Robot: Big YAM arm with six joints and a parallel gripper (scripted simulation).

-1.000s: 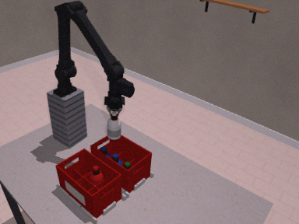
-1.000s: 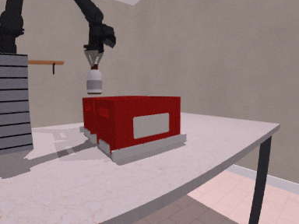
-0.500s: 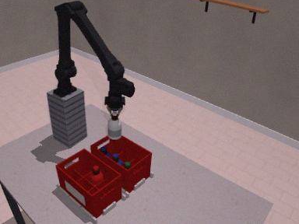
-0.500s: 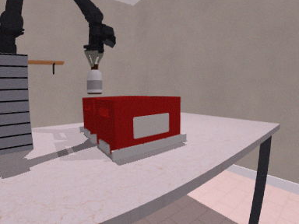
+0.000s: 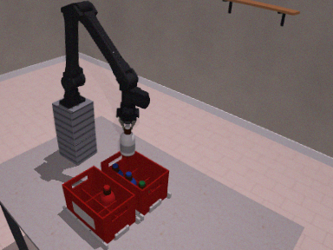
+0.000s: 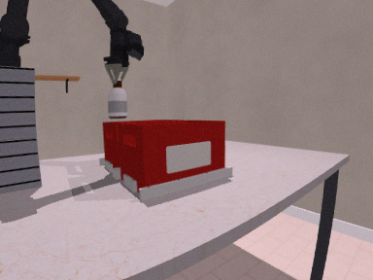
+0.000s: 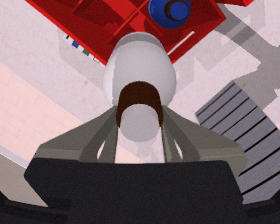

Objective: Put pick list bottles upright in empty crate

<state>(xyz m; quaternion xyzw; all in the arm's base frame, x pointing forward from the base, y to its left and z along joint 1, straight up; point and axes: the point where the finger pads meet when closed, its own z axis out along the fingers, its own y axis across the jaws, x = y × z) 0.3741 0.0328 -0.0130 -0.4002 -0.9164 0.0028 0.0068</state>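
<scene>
Jaws are seen partly open in the top view, closed around the brown neck of a white, grey-banded bottle (image 5: pixel 127 144) (image 6: pixel 118 103) (image 7: pixel 140 70), held upright above the farther red plastic crate (image 5: pixel 154 192) (image 7: pixel 212 17). Two blue-capped bottles and one green-capped bottle (image 5: pixel 142 184) are contained there; a red bottle (image 5: pixel 107 197) is held in the nearer red crate (image 5: pixel 120 224) (image 6: pixel 155 171). In the exterior view, the white bottle is suspended above rim level. In the wrist view, a blue bottle (image 7: pixel 170 11) and a color-marked paper strip (image 7: pixel 81 49) on the pale worktop (image 7: pixel 85 82) are shown.
</scene>
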